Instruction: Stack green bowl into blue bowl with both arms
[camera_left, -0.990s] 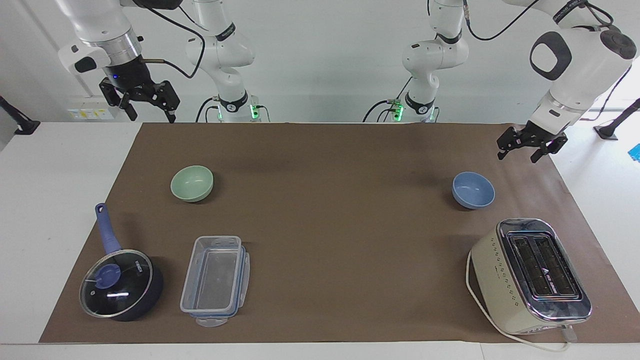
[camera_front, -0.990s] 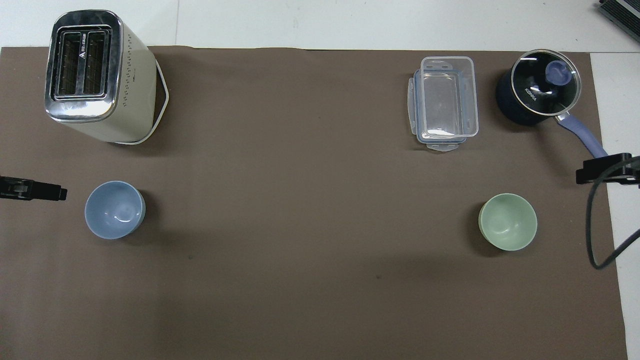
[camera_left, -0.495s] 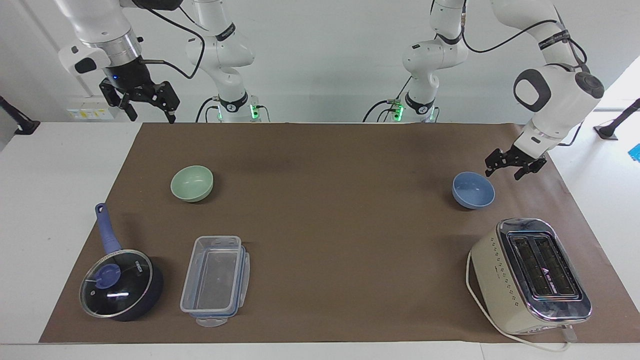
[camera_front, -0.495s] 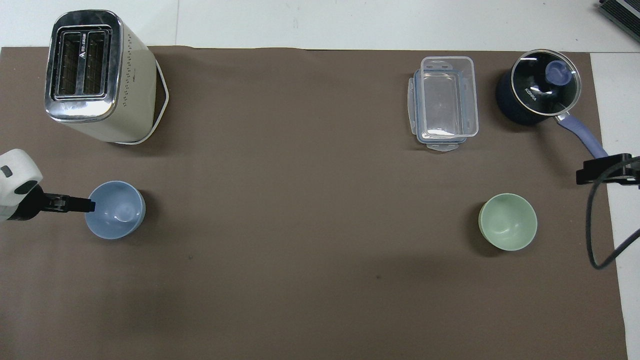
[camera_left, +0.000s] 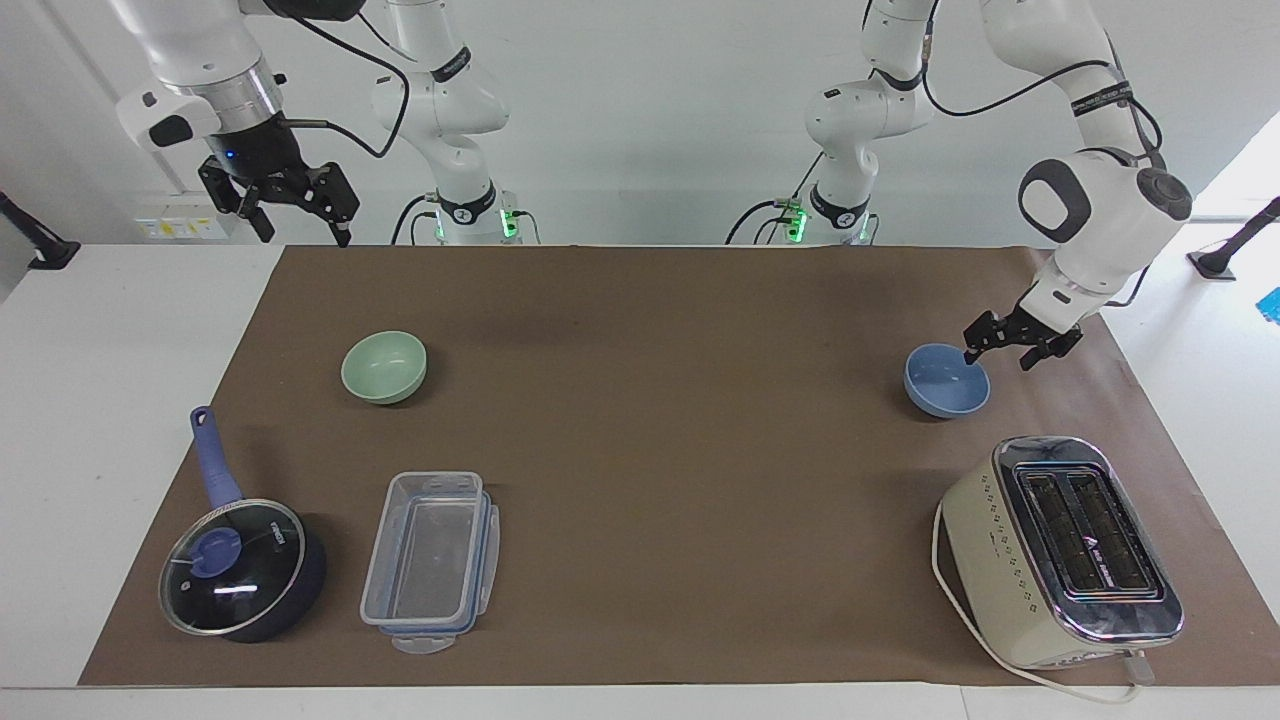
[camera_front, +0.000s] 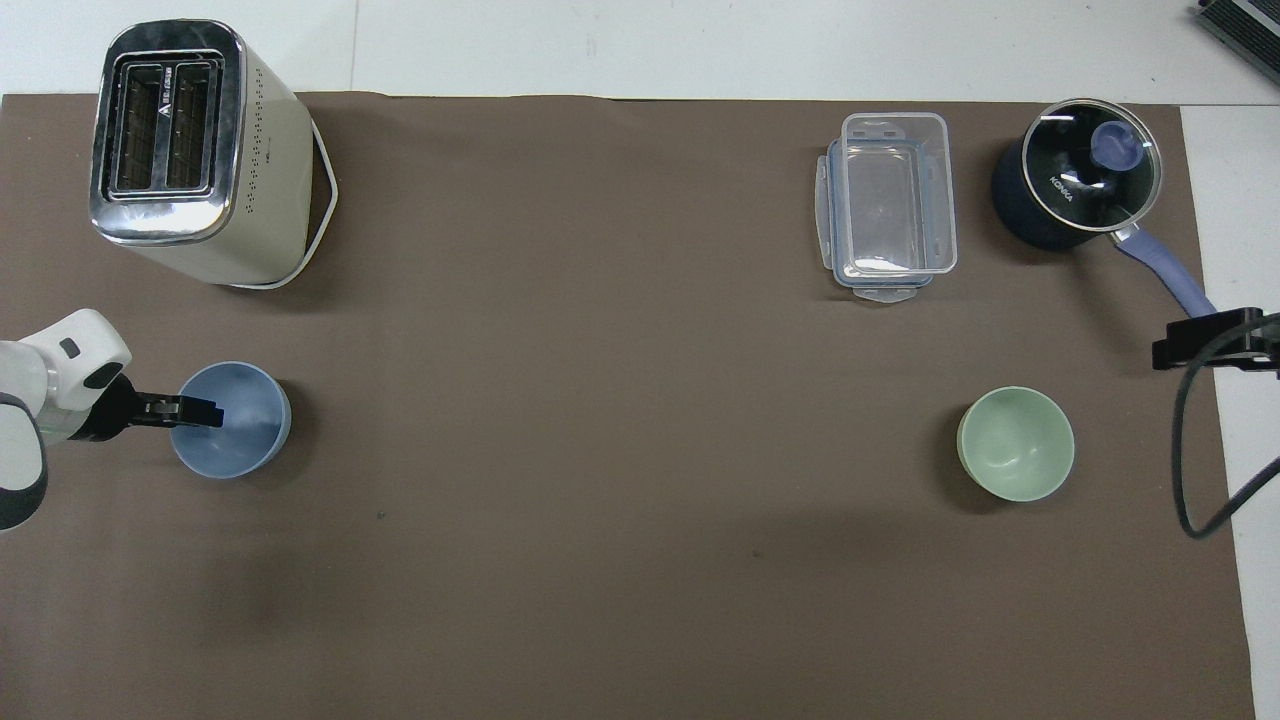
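The blue bowl (camera_left: 940, 385) stands upright on the brown mat toward the left arm's end; it also shows in the overhead view (camera_front: 240, 430). My left gripper (camera_left: 997, 357) is open at the bowl's rim, on the side toward the table's end. One finger is just over the inside of the rim and the other is outside; the gripper's tip reaches over the bowl in the overhead view (camera_front: 195, 410). The green bowl (camera_left: 384, 367) stands alone toward the right arm's end (camera_front: 1015, 443). My right gripper (camera_left: 300, 225) waits open and empty, raised over the table's edge (camera_front: 1205, 340).
A cream toaster (camera_left: 1065, 550) stands farther from the robots than the blue bowl. A clear plastic container (camera_left: 430, 560) and a dark blue lidded saucepan (camera_left: 240, 570) stand farther from the robots than the green bowl. The brown mat (camera_left: 650, 400) covers the table.
My left gripper has come down and in from the table's end to the blue bowl's rim. The right arm and both bowls have not moved.
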